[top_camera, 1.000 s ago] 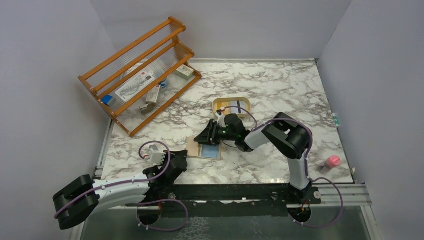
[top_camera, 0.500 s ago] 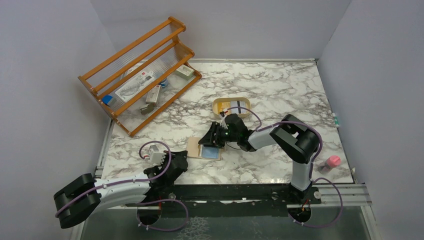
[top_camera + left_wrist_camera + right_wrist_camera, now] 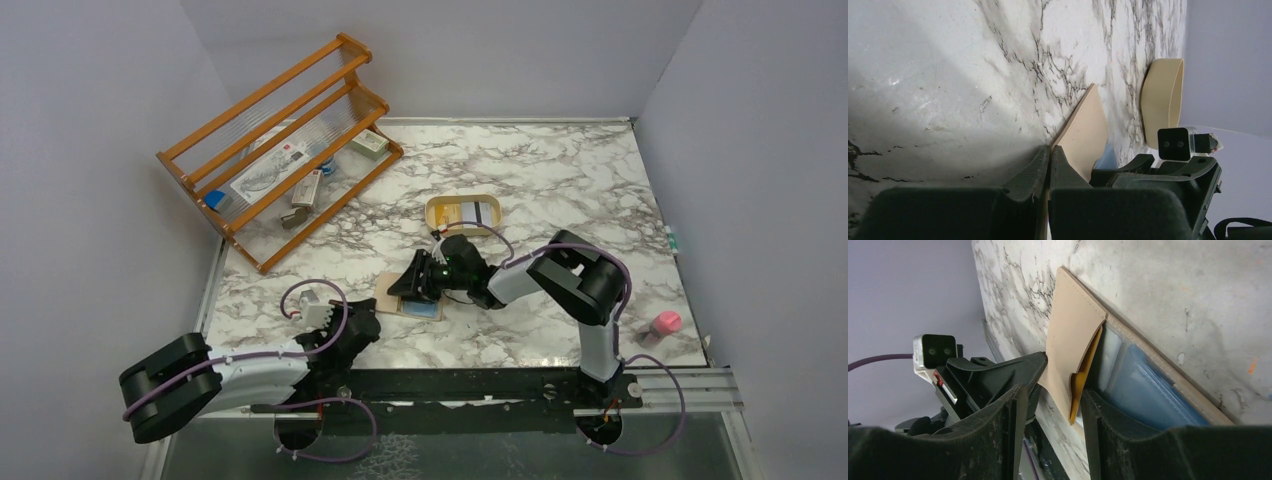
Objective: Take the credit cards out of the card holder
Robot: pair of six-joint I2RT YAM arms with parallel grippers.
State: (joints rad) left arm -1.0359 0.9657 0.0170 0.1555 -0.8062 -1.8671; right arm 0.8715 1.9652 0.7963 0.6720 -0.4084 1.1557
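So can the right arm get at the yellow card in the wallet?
Probably yes: the right gripper, open, straddles the exposed edge of the yellow card, while the left gripper pins the wallet.

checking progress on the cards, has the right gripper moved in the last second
Yes. The right gripper has shifted slightly down in the top view, away from the cream tray and further over the card holder.

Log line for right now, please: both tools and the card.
left tool: shut on card holder edge | right tool: open, straddling yellow-orange card | card: partly inside holder, not gripped
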